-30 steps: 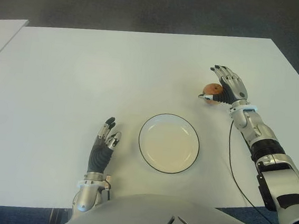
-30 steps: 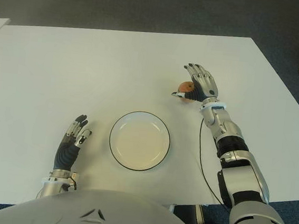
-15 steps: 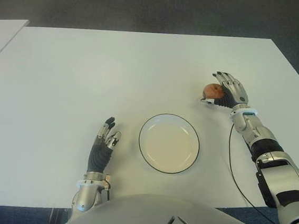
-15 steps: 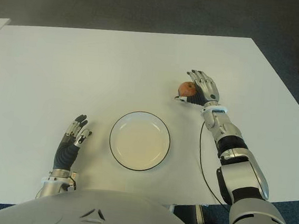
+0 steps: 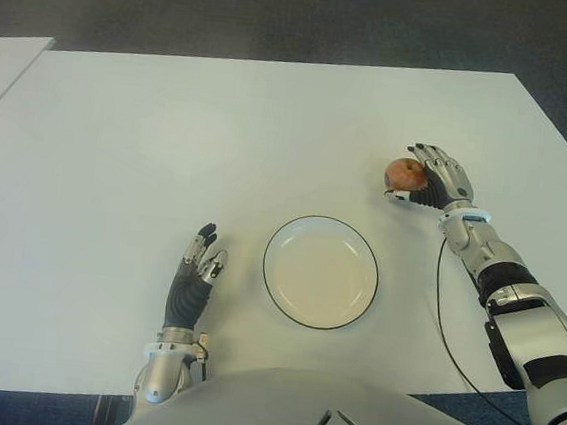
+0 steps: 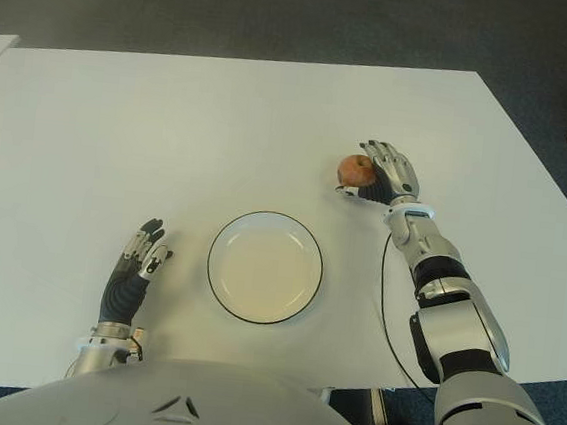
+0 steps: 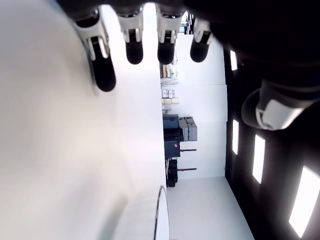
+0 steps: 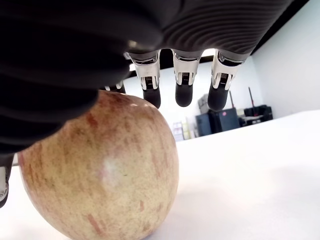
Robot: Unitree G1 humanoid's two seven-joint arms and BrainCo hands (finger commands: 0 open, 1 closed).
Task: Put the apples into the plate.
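Observation:
One reddish-yellow apple (image 5: 403, 171) sits on the white table (image 5: 171, 131), beyond and to the right of the white plate (image 5: 268, 271), which holds nothing. My right hand (image 5: 425, 179) cups the apple from its right side. In the right wrist view the palm lies over the apple (image 8: 100, 170) and the fingertips (image 8: 182, 92) hang free past it, not closed. My left hand (image 5: 195, 276) shows left of the plate, its fingers (image 7: 134, 47) straight and holding nothing.
The plate's dark rim (image 7: 160, 215) shows in the left wrist view. A thin black cable (image 5: 438, 298) runs along my right forearm over the table. A second table's corner (image 5: 2, 60) shows at the far left. Dark carpet lies beyond the far edge.
My right hand has dropped beside the apple, its fingers still open. The apple has stayed in the same place. The left hand has stayed put.

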